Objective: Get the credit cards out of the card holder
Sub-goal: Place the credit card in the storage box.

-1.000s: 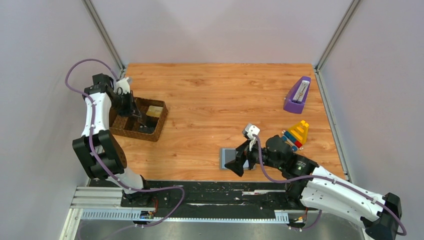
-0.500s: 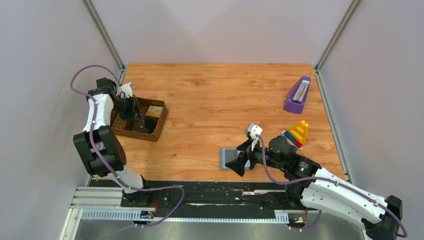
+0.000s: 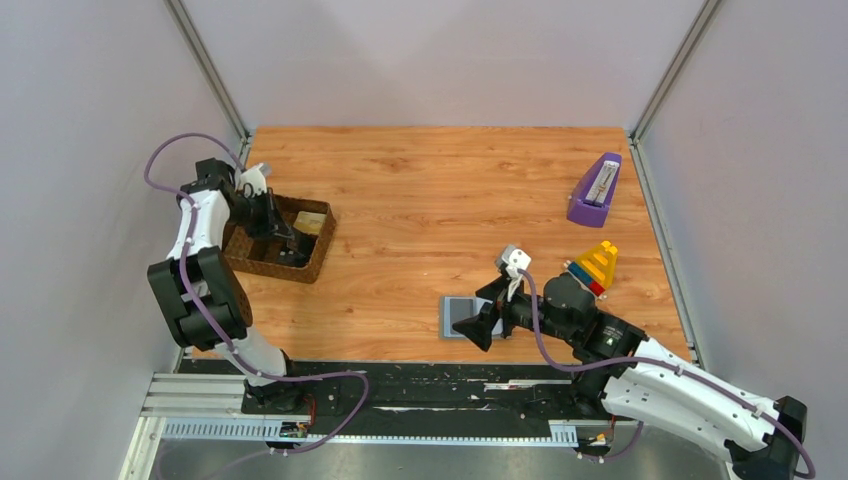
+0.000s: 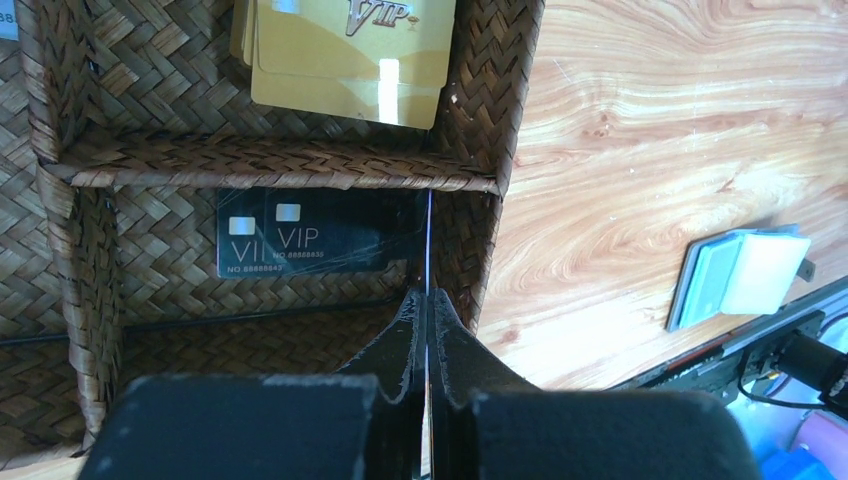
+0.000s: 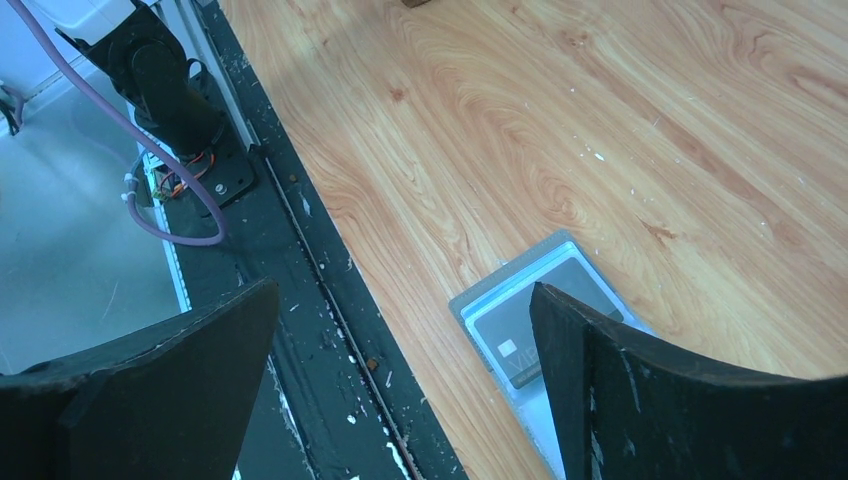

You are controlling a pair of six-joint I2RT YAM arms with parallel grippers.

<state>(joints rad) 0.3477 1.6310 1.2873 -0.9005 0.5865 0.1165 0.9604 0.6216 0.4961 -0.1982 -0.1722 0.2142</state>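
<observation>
1. Here we show the right hand [image 5: 400, 295], its two fingers spread wide, poised over the card holder [image 5: 505, 280] at the near edge of the worktop [image 3: 430, 200].
2. In the right wrist view the holder lies open at about 4 o'clock from the gap between the fingers, closer to the right finger. A dark card [image 5: 530, 330] sits in its pocket, its far edge running from 8 o'clock to 2 o'clock. Its near end is hidden behind that finger, so we cannot tell the full long axis.
3. The left hand [image 4: 427, 295] is pressed together, pinching a held card [image 4: 428, 240] seen edge-on above the near compartment of the woven tray [image 4: 270, 172]. Black cards [image 4: 320, 235] lie in that compartment, and gold cards [image 4: 340, 60] lie in the one at 12 o'clock.
4. In the top view the tray stands at 10 o'clock from the holder, well apart; the right arm [image 3: 660, 385] is the nearer.
5. That arm reaches in from 4 o'clock, wrist nearly level. We judge it must shift toward 4 o'clock and descend to bracket the card.
</observation>
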